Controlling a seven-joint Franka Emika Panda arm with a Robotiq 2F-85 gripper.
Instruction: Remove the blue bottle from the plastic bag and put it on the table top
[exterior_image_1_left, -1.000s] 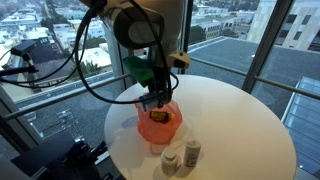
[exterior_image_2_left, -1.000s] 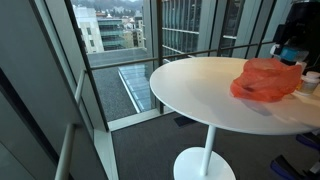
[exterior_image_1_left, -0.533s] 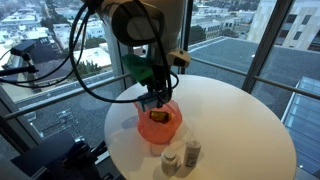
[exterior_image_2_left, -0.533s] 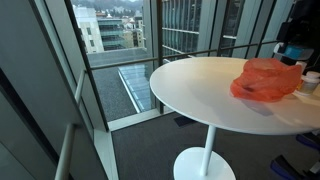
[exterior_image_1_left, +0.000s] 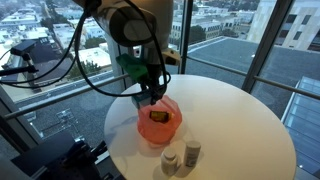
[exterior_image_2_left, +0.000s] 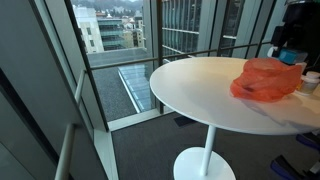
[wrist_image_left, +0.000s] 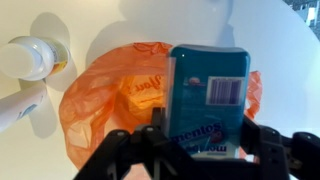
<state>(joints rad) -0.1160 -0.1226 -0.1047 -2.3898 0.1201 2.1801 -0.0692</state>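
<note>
In the wrist view my gripper (wrist_image_left: 205, 140) is shut on a blue Mentos bottle (wrist_image_left: 208, 95) with a barcode label, held above the orange plastic bag (wrist_image_left: 115, 95). In an exterior view the gripper (exterior_image_1_left: 150, 97) hangs just over the orange bag (exterior_image_1_left: 159, 122) on the round white table (exterior_image_1_left: 230, 120); the bottle is a small blue-grey shape between the fingers. In the other exterior view the bag (exterior_image_2_left: 265, 80) lies near the right side of the table and the gripper (exterior_image_2_left: 287, 55) with the blue bottle is above its far end.
Two white bottles (exterior_image_1_left: 180, 156) stand at the table's near edge beside the bag; they also show in the wrist view (wrist_image_left: 30, 58). Floor-to-ceiling windows and a railing surround the table. Bare tabletop (exterior_image_1_left: 240, 110) lies beyond the bag.
The gripper has moved a little sideways with the blue bottle, holding it above the orange bag. The bag and white bottles have not moved.
</note>
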